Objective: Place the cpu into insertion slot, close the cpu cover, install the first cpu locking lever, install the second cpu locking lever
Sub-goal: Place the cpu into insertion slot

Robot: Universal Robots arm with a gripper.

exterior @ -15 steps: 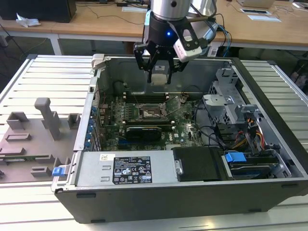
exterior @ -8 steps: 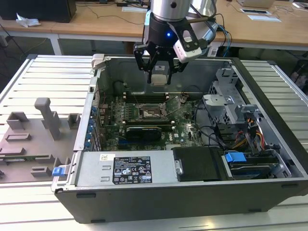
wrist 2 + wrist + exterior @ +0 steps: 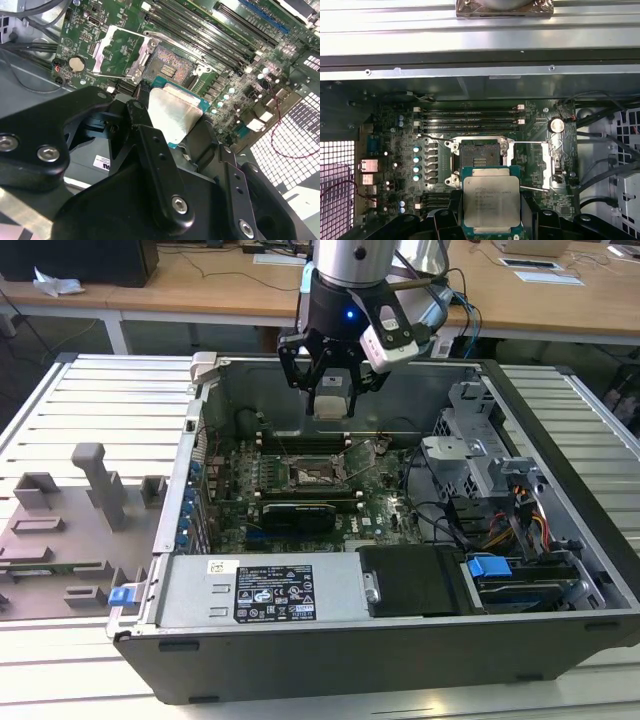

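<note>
Gripper (image 3: pixel 330 405) holds the cpu (image 3: pixel 491 202) above the open slot (image 3: pixel 479 157) inside a computer case (image 3: pixel 330 665).

In the exterior view the open case takes up the middle of the frame, lying on a slatted table (image 3: pixel 100 400). At lower centre its power supply carries a black-and-white printed label (image 3: pixel 273 592), the print too small to make out. The gripper hangs at upper centre over the green board (image 3: pixel 375 510), its black fingers clamped on two opposite edges of the cpu. In the first wrist view the cpu's silvery top faces the camera and bears lines of fine print. The cpu hangs above the bare dark slot, with the cover (image 3: pixel 546 162) swung open beside it.
</note>
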